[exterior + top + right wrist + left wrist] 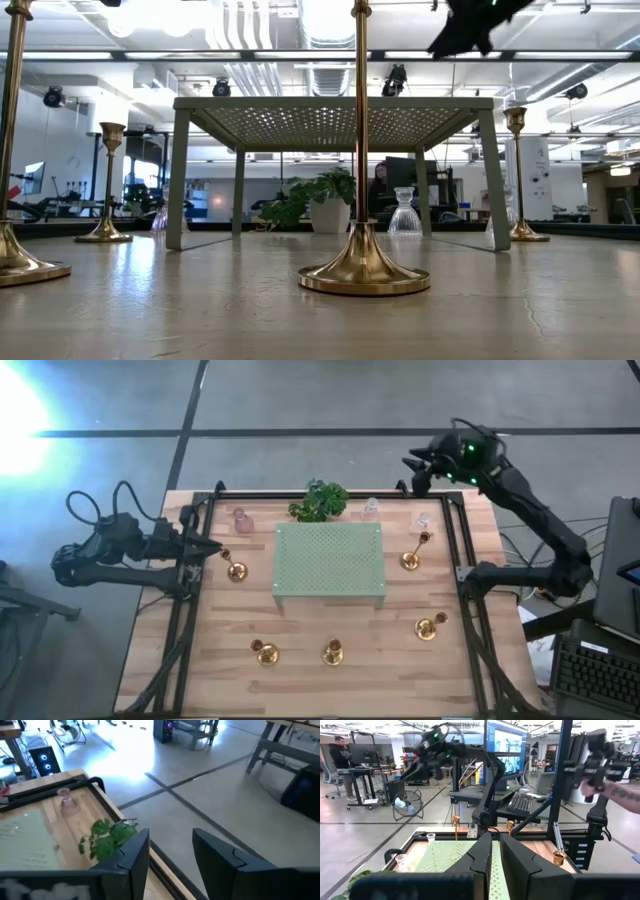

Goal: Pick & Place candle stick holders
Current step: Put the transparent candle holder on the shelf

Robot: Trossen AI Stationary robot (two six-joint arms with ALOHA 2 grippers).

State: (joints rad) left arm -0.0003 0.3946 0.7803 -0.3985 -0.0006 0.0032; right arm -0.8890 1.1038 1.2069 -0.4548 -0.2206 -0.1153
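Several gold candle stick holders stand upright on their round bases on the wooden table: one at the left (236, 571), two by the near edge (265, 652) (333, 652), two at the right (428, 627) (412, 558). A pink glass holder (241, 520) and two clear ones (371, 508) (422, 520) stand along the far edge. My left gripper (215, 548) is shut and empty, level over the table's left edge. My right gripper (412, 463) is open and empty, raised beyond the far right corner, and its wrist view shows the pink holder (67, 802).
A pale green perforated stand (330, 560) fills the table's middle, with a leafy plant (318, 501) behind it. Black frame rails (190, 610) run along both sides. Off the table's right side a person's hand (615, 790) holds a dark device; a keyboard (600, 670) lies there.
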